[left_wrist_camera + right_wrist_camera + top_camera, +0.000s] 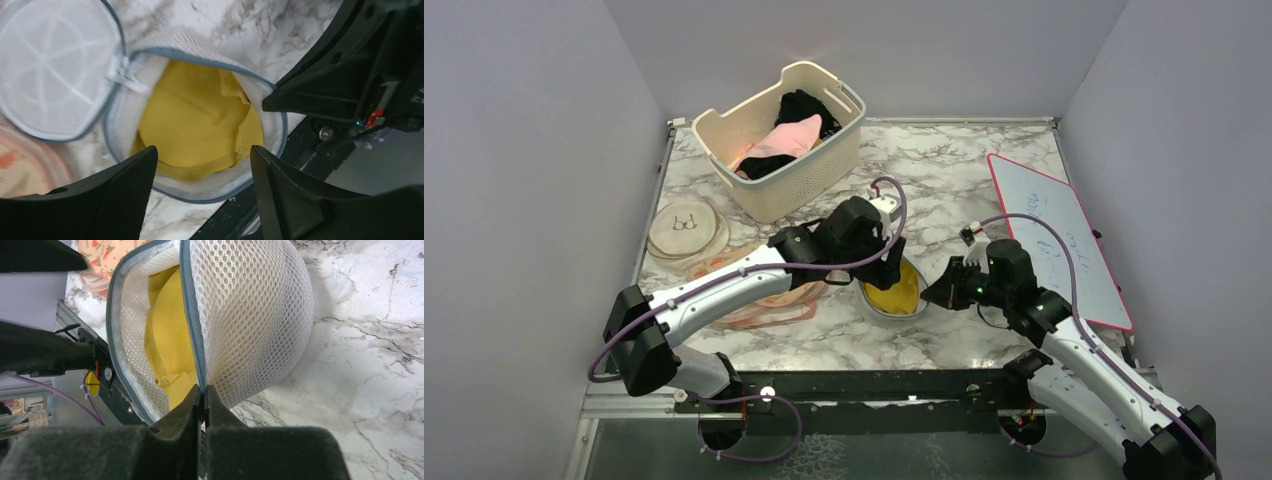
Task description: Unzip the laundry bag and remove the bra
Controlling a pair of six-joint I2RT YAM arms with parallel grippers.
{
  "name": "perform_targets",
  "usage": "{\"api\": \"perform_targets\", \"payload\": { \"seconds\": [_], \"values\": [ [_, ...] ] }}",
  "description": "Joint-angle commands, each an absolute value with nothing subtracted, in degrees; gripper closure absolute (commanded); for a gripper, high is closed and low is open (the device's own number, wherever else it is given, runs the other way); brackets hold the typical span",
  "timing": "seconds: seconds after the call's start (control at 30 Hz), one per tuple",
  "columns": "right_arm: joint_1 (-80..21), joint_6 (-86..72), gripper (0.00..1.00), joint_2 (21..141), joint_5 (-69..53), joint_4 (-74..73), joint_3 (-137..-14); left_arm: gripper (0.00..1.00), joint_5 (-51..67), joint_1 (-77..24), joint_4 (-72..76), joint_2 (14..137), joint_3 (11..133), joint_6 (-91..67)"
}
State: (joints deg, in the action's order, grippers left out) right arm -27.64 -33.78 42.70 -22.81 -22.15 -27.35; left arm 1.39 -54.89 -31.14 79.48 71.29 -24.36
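Note:
The round white mesh laundry bag (873,304) lies unzipped near the table's front edge. Its lid flap (52,65) is folded back. A yellow bra (897,295) fills the inside. My left gripper (888,264) hovers right over the opening. In the left wrist view it (202,149) is open and empty, its fingers straddling the bra (200,117) and the bag's near rim (200,192). My right gripper (936,292) is at the bag's right side. In the right wrist view it (202,390) is shut on the blue-grey zip rim (192,315), with the mesh wall (250,310) and bra (167,330) beyond.
A cream basket (789,135) with pink and black clothes stands at the back. A flat cream disc with a bra drawing (686,228) and a peach patterned pouch (764,305) lie left under my left arm. A whiteboard (1059,235) lies at the right.

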Motion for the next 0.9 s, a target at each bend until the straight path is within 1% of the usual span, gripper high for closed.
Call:
{"api": "perform_targets", "payload": {
  "seconds": [0.0,0.1,0.2,0.27,0.4,0.5,0.6,0.77,0.8,0.87],
  "values": [
    [-27.77,-32.86,0.99,42.45,-24.3,-19.86,-27.01,0.35,12.76,-55.11,-16.03,80.06,63.78,-33.37],
    [-27.74,-32.74,0.99,42.59,-24.85,-19.99,-27.03,0.33,11.95,-55.11,-14.33,80.86,62.33,-34.04],
    [-27.77,-33.15,0.99,41.93,-25.11,-19.61,-26.28,0.38,13.45,-55.15,-12.27,82.35,61.46,-35.37],
    [-27.77,-33.3,0.99,41.48,-25.17,-19.68,-26.05,0.38,14.58,-55.61,-10.47,83.58,61.11,-36.19],
    [-27.77,-33.15,0.99,41.55,-25.14,-18.99,-25.78,0.38,13.2,-56.59,-8.79,86.02,61.04,-36.58],
    [-27.77,-32.92,0.99,42.29,-25.69,-19.07,-26.01,0.45,12.19,-56.88,-8.73,87.24,61.44,-36.27],
    [-27.77,-32.74,0.99,42.38,-25.62,-18.96,-26.06,0.55,10.72,-57.37,-8.77,87.71,61.13,-36.29],
    [-27.77,-32.63,0.99,42.19,-25.21,-18.97,-26.16,0.59,9.68,-58.02,-8.88,87.99,59.83,-36.22],
    [-27.72,-32.61,0.99,42.23,-25.2,-18.95,-26.08,0.6,9.71,-58.01,-8.89,88.36,59.83,-36.27],
    [-27.75,-32.68,0.99,42.44,-25.43,-19.05,-26.19,0.67,10.42,-58.22,-8.53,89.32,60.14,-36.59]
  ]
}}
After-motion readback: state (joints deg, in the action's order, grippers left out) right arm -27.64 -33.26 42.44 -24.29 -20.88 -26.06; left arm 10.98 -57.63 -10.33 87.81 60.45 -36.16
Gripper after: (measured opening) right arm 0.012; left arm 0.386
